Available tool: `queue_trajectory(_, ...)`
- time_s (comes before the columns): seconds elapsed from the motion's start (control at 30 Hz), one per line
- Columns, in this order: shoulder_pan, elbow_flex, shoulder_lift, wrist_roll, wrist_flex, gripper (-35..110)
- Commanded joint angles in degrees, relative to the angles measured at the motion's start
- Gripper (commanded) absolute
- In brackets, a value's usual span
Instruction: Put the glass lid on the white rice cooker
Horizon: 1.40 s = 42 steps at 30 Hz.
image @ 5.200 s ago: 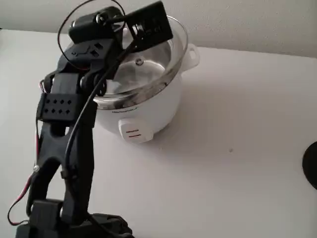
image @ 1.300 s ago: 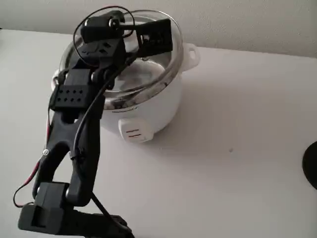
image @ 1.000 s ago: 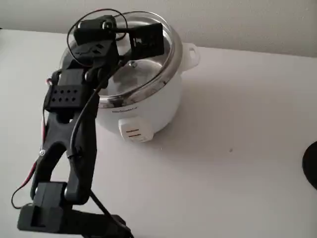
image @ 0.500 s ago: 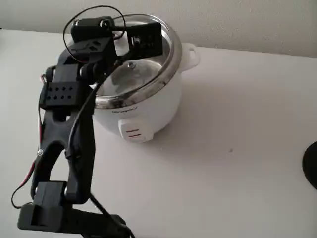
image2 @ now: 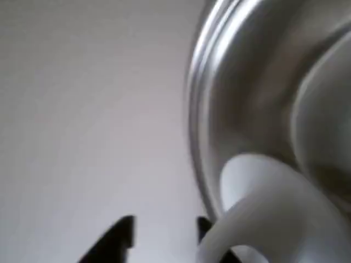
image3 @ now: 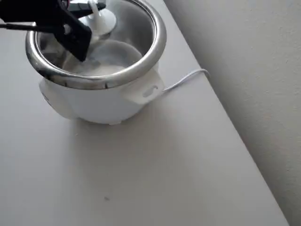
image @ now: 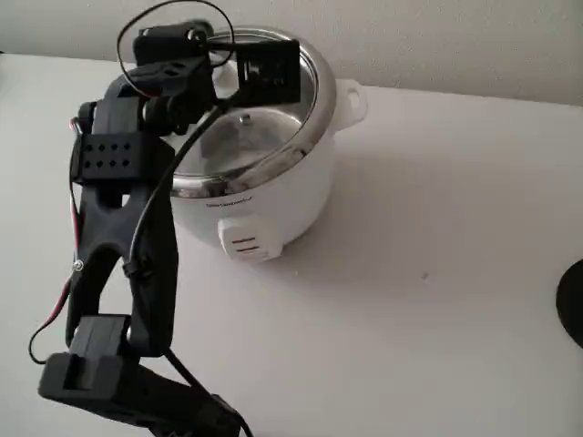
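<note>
The white rice cooker [image: 273, 200] [image3: 94, 101] stands at the back left of the table. The glass lid [image: 264, 137] [image3: 113, 52] lies flat on its steel rim, white knob [image3: 101, 20] up. My gripper [image: 264, 73] [image3: 89, 8] hovers over the lid beside the knob. In the wrist view my gripper [image2: 163, 233] is open, its two black fingertips [image2: 122, 236] apart with nothing between them. The white knob [image2: 263, 213] and the shiny rim [image2: 197, 109] sit just to their right.
The white table [image: 437, 273] stretches to the right of the cooker. A white power cord [image3: 186, 77] runs from the cooker toward the wall edge. A dark round object [image: 574, 300] sits at the right edge.
Five seconds ago the lid hung tilted in my gripper above the pot; now it lies level on the rim. In the last half second the arm has moved down slightly.
</note>
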Motion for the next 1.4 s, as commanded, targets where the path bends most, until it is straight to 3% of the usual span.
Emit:
queue_trajectory(0.0,1.58,-8.96,5.19,-0.35,3.6,27)
queue_trajectory(0.33,0.0,-8.96,13.45,-10.28,24.26,27)
queue_trajectory(0.6,12.04,-7.91,19.69,-19.6,40.43,19)
queue_trajectory(0.73,19.95,7.47,30.67,-19.69,37.79,1)
queue_trajectory(0.9,23.47,36.04,52.56,-22.59,31.82,0)
queue_trajectory(1.37,14.06,88.68,91.05,-21.97,30.32,0)
